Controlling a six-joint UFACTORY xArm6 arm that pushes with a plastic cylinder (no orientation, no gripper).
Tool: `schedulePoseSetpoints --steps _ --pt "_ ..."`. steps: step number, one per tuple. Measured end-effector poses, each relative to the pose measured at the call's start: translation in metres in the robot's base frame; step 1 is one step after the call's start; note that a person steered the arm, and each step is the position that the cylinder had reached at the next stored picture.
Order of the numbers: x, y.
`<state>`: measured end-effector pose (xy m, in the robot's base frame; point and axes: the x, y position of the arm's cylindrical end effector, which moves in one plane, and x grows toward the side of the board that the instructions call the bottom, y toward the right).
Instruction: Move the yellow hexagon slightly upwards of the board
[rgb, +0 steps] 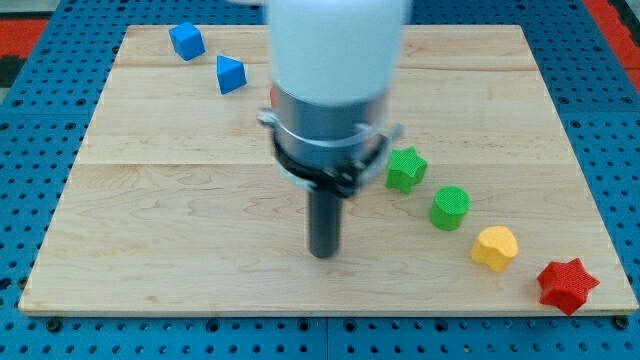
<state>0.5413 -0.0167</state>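
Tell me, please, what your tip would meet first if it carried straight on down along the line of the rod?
My tip points straight down at the wooden board, so it would meet bare wood, no block. It already seems to touch the board, though depth is unclear. The yellow block lies off to the view's right.
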Motion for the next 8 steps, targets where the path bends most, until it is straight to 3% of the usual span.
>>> schedulePoseSetpoints --steps 2,5,6,8 --pt "-0.091 -0.007" --pt "-0.187 0.142" --pt "-0.171 0.246" --pt "-0.044 0.36"
